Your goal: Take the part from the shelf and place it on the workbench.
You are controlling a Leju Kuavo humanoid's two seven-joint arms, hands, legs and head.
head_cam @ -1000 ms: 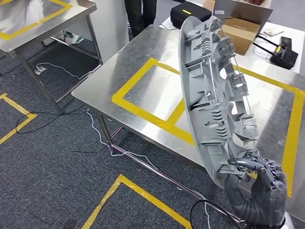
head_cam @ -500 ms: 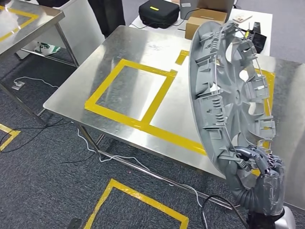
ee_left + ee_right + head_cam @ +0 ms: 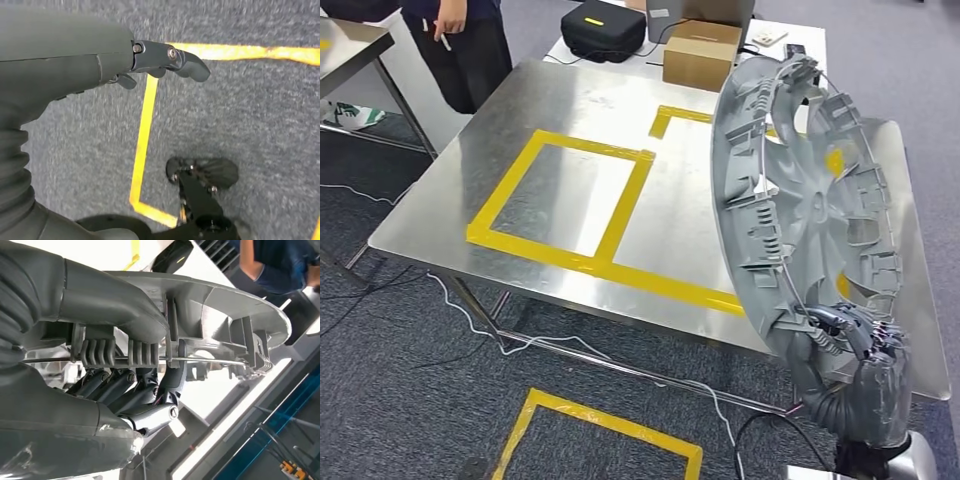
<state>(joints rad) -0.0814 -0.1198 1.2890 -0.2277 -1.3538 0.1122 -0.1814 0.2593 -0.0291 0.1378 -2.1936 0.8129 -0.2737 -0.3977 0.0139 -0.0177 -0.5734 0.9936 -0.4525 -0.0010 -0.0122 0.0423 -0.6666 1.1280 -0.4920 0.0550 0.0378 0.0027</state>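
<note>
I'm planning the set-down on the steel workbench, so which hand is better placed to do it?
The right hand: it already grips the grey wheel cover by its rim, upright at the workbench edge. The left hand hangs over the carpet, holding nothing.

Bright, even indoor light fills the head view, and the steel workbench (image 3: 569, 110) gives back broad pale glare, strongest near its far edge, with a soft shadow on the carpet (image 3: 410, 400) beneath it. The left wrist view is smeared by motion blur across the floor, while the left hand (image 3: 166, 57) stays fairly sharp. In the right wrist view the background is blown out white and out of focus behind the dark right hand (image 3: 113, 390)
</note>
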